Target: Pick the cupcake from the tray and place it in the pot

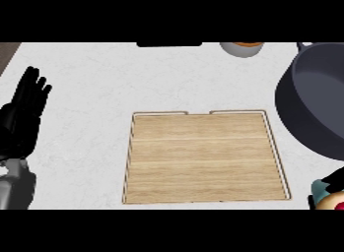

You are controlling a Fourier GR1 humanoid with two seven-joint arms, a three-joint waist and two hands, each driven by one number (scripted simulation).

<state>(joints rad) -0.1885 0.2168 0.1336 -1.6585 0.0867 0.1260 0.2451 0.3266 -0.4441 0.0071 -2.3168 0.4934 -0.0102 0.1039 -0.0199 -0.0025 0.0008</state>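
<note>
Pale wood grain is showing across the whole floor of the tray (203, 157), which is lying flat at the middle of the white speckled worktop (94, 74) with nothing sitting on it. At the lower right corner of the view, off the tray and just past its right edge, the robot's right hand (343, 178) is curling its black fingers over the cupcake (336, 202), whose pale top and red garnish are peeking out beneath them beside a teal wrapper edge. The dark grey pot (316, 93) is standing just above that hand at the right side of the worktop, its rim partly running out of view. At the far left, the left hand (21, 115) is resting open with its fingers straight and pointing up, well apart from the tray. Along the top edge, a small white bowl (242, 48) with orange contents is sitting left of the pot.
</note>
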